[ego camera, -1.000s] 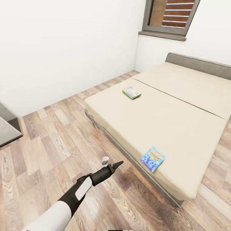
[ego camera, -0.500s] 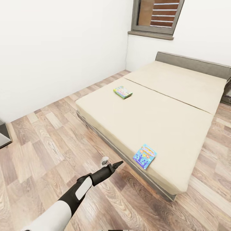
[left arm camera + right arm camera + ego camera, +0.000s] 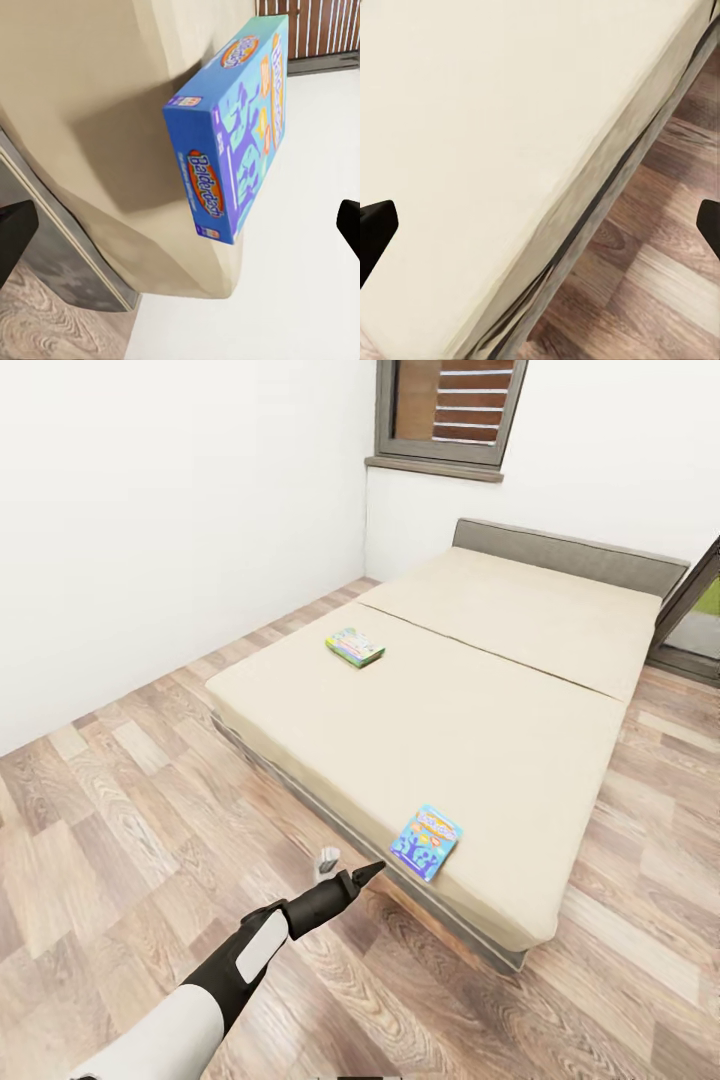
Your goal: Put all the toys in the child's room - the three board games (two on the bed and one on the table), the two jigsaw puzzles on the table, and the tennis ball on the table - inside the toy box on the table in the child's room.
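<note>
Two board games lie flat on the beige bed point(image 3: 500, 690). A blue board game point(image 3: 426, 843) rests by the bed's near edge; in the left wrist view the same blue box point(image 3: 232, 127) lies a short way ahead of the fingers. A green, multicoloured board game point(image 3: 354, 647) sits near the bed's far left edge. My left gripper point(image 3: 345, 868) hovers over the floor just left of the blue box, open and holding nothing point(image 3: 180, 229). My right gripper point(image 3: 540, 223) is open too, facing the mattress side and the floor.
Wooden floor point(image 3: 120, 830) surrounds the bed on the left and the front. A white wall runs along the left, with a window point(image 3: 445, 405) above the headboard point(image 3: 560, 550). A glass door point(image 3: 692, 610) stands at the right edge.
The camera has turned right, so the bed and both games sit further left in the picture and the door has come into view. The left arm holds its pose.
</note>
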You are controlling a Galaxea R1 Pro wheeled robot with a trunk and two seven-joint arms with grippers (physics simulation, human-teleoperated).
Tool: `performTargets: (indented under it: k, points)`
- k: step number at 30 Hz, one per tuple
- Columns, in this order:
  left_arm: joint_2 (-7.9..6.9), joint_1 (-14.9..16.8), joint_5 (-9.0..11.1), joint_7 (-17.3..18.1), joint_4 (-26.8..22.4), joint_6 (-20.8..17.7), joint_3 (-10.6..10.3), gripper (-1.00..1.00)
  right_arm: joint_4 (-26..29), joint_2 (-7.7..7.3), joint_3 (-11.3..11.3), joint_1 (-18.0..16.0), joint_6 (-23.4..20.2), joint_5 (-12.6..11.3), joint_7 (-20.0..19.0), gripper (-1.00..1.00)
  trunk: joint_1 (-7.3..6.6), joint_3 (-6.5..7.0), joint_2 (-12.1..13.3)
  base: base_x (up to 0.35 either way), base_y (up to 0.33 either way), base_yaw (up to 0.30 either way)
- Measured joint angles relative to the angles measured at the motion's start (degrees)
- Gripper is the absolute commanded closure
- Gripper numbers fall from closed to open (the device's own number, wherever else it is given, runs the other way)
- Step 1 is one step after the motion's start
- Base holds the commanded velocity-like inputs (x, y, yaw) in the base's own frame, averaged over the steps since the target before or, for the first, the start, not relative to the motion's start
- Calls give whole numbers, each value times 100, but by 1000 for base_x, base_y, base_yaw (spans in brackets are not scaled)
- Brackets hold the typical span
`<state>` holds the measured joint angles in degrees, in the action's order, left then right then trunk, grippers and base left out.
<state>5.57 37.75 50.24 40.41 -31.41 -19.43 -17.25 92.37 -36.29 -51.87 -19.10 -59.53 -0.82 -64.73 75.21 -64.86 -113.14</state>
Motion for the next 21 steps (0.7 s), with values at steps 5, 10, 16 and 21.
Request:
performTargets:
  k: [5, 10, 16, 21]
  points:
    - [6, 4, -2, 0, -4, 0, -10, -100, 0, 0, -2, 0, 0, 1, -2, -100, 0, 0, 0, 0, 0, -37]
    - [11, 8, -6, 0, -5, 0, -16, -100, 0, 1, -2, -1, 0, 1, -4, -100, 0, 0, 0, 0, 0, -18]
    - [12, 18, -6, 0, -5, 0, -19, -100, 0, 1, -3, -1, 0, 1, -5, -100, 0, 0, 0, 0, 0, -9]
    - [10, 38, -4, -2, -6, -3, -21, -100, 0, 0, -3, -1, 0, 1, -8, -100, 0, 0, 0, 0, 0, -4]
